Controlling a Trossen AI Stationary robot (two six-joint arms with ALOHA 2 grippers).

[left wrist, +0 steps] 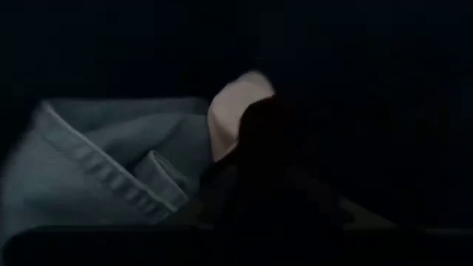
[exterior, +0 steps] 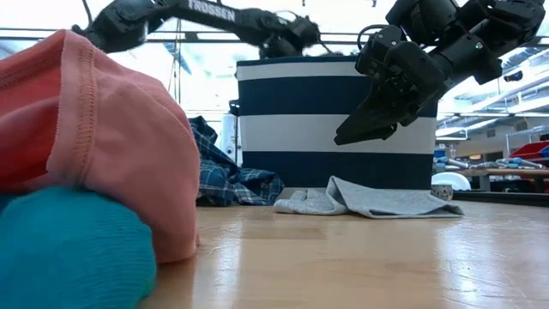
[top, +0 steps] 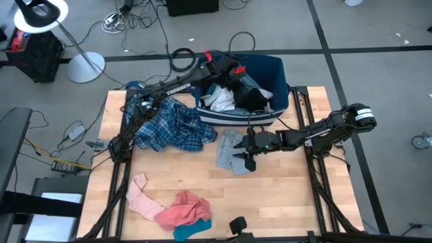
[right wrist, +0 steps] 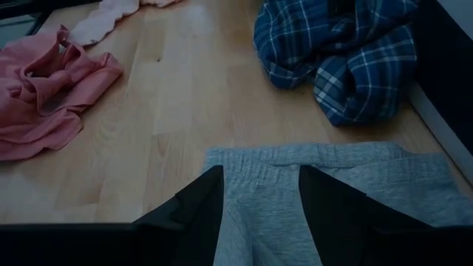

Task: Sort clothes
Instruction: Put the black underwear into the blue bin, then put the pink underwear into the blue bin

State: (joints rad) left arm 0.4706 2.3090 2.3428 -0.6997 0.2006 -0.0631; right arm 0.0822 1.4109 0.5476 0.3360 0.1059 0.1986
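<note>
Left gripper [top: 233,71]: it is seen reaching into the navy-and-white striped fabric bin [top: 278,71]; whether its jaws are apart or together cannot be told, the wrist view being dark, with only a pale blue denim-like garment [left wrist: 111,166] close ahead.
Right gripper [right wrist: 259,214]: it is held just above the flat grey knit garment [top: 228,150], jaws apart, nothing between them.
Clothes on the surface: the crumpled blue plaid shirt [top: 172,127] lies against the bin; the salmon-pink crumpled piece [top: 185,206], a pale pink sock [top: 140,194] and a teal sock [top: 191,230] lie at the near edge.
Clothes in the bin: white and black pieces are piled there.
Risk, right: only a thin top fold may be pinched, so the grey garment could slip out when lifted.
Risk, left: a neighbouring piece may be snagged and dragged out over the bin rim.
Risk, shared: the plaid shirt could be caught by an arm sweeping past.
</note>
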